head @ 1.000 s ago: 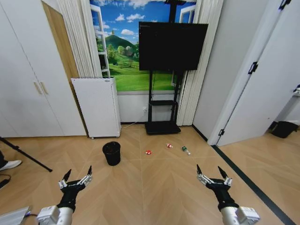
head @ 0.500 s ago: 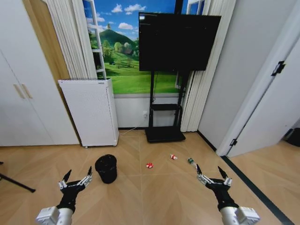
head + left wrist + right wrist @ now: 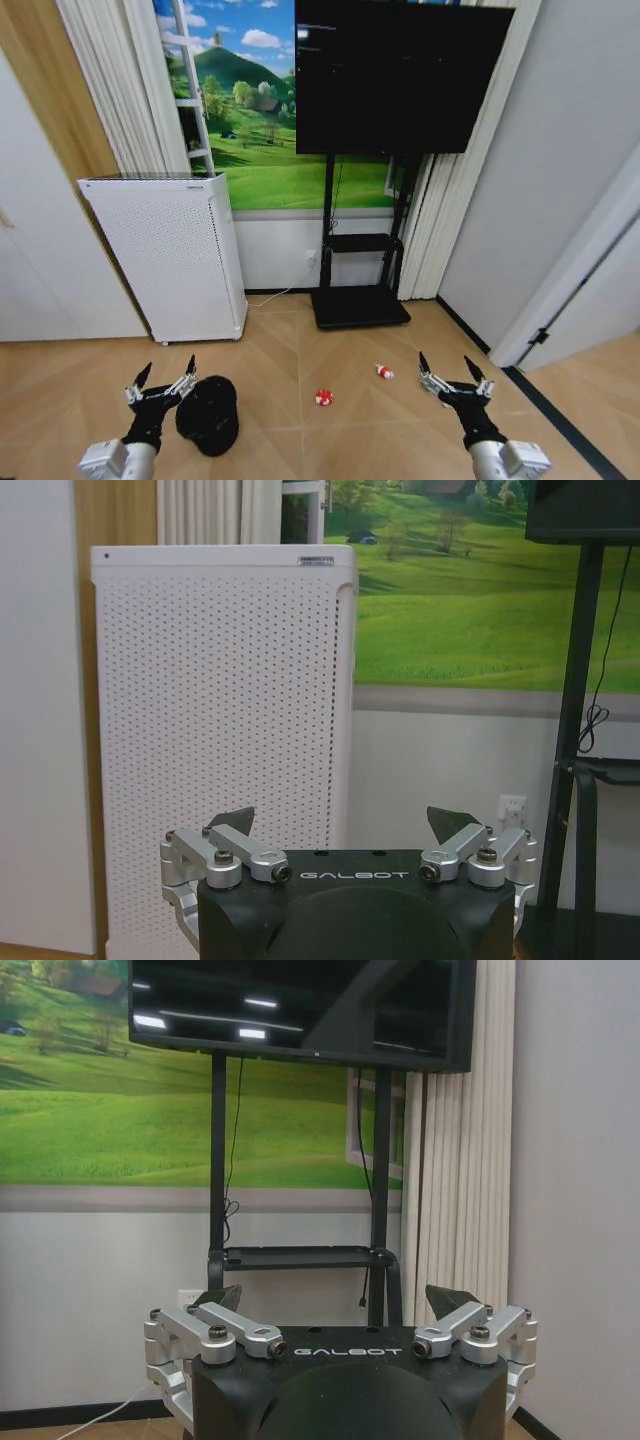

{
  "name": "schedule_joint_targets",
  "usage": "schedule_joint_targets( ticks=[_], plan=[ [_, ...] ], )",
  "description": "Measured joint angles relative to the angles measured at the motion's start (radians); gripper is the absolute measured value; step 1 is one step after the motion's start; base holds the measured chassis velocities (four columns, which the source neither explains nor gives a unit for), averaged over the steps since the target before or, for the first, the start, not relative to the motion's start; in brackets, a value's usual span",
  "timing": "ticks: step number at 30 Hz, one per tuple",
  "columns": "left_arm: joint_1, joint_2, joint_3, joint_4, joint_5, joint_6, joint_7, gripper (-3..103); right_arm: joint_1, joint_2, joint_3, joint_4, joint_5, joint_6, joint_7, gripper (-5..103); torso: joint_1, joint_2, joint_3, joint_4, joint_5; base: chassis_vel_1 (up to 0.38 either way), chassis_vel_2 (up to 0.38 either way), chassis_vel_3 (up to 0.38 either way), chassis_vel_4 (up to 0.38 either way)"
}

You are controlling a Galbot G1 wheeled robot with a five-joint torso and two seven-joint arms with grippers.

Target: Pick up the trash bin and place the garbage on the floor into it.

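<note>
The trash bin [image 3: 209, 414], a small round black mesh basket, stands on the floor [image 3: 330, 445] of tan chevron parquet. Well apart from it lie a crumpled red-and-white wrapper [image 3: 323, 398] and a small red-and-white tube-like piece [image 3: 383, 372].

Layout, head view. The trash bin [image 3: 209, 413] stood on the floor [image 3: 340, 440] at lower left, just right of the left gripper [image 3: 160, 379]. A wrapper [image 3: 323, 397] lay right of it, and a tube-like piece [image 3: 383, 371] lay farther right and slightly behind, left of the right gripper [image 3: 446, 372]. Behind, the perforated appliance [image 3: 170, 256] stood left of the screen stand [image 3: 360, 300], both before the wall.
</note>
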Motion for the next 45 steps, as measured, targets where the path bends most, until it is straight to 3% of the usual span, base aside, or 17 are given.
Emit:
schedule_joint_targets(
  ticks=[1, 4, 5, 7, 10, 13, 17, 20, 33, 45],
  plan=[
    [0.0, 0.0, -0.001, 0.0, 0.0, 0.0, 0.0, 94, 0.001, -0.001, -0.001, -0.002, -0.003, 0.003, -0.001, 100, 0.0, 0.0, 0.0, 0.0006, 0.0026, -0.364, 0.373, 0.356, -0.362],
    [0.001, -0.001, -0.001, 0.0, 0.0, 0.0, -0.001, 94, 0.001, -0.002, -0.002, -0.003, -0.006, 0.005, -0.002, 100, 0.0, 0.0, 0.0, 0.0008, 0.0016, -0.346, 0.373, 0.356, -0.342],
    [0.001, -0.001, -0.001, 0.0, 0.0, 0.0, -0.003, 94, 0.001, -0.004, -0.002, -0.004, -0.008, 0.007, -0.001, 100, 0.0, 0.0, 0.0, -0.0001, -0.0001, -0.343, 0.345, 0.37, -0.355],
    [0.001, -0.003, -0.004, -0.001, 0.0, 0.0, -0.017, 94, 0.001, -0.007, -0.001, -0.008, -0.016, 0.024, 0.006, 100, 0.0, 0.0, 0.0, 0.0004, 0.0025, -0.35, 0.357, 0.362, -0.362],
    [0.006, -0.004, -0.011, -0.001, 0.032, -0.006, -0.026, 94, -0.001, -0.01, 0.002, -0.014, -0.02, 0.047, 0.014, 100, 0.0, 0.0, 0.0, 0.0005, 0.0003, -0.335, 0.324, 0.344, -0.336],
    [0.009, -0.005, -0.013, -0.001, 0.048, -0.015, -0.027, 94, -0.003, -0.013, 0.004, -0.016, -0.02, 0.054, 0.018, 100, 0.001, 0.0, 0.0, 0.0008, 0.002, -0.273, 0.269, 0.273, -0.257],
    [0.01, -0.008, -0.015, -0.001, 0.059, -0.038, -0.025, 97, -0.004, -0.014, 0.002, -0.016, -0.02, 0.059, 0.018, 100, 0.001, 0.0, 0.0, 0.0006, 0.001, -0.176, 0.102, 0.108, -0.1],
    [0.009, -0.008, -0.019, 0.001, 0.068, -0.066, -0.015, 99, -0.007, -0.013, 0.001, -0.015, -0.02, 0.062, 0.018, 100, 0.0, 0.0, 0.0, 0.0002, 0.0009, 0.014, 0.014, -0.023, -0.011],
    [0.016, -0.016, -0.02, -0.003, 0.045, -0.066, -0.027, 100, -0.013, -0.008, -0.001, -0.014, -0.02, 0.07, 0.017, 100, -0.005, -0.01, -0.007, 0.0001, 0.0014, 0.037, -0.024, -0.023, 0.03],
    [0.033, -0.021, -0.034, -0.008, -0.012, -0.066, -0.059, 98, -0.011, -0.007, -0.009, -0.02, -0.024, 0.077, 0.014, 100, -0.031, -0.076, -0.046, 0.0002, 0.0013, 0.0, 0.0, 0.0, 0.0]
  ],
)
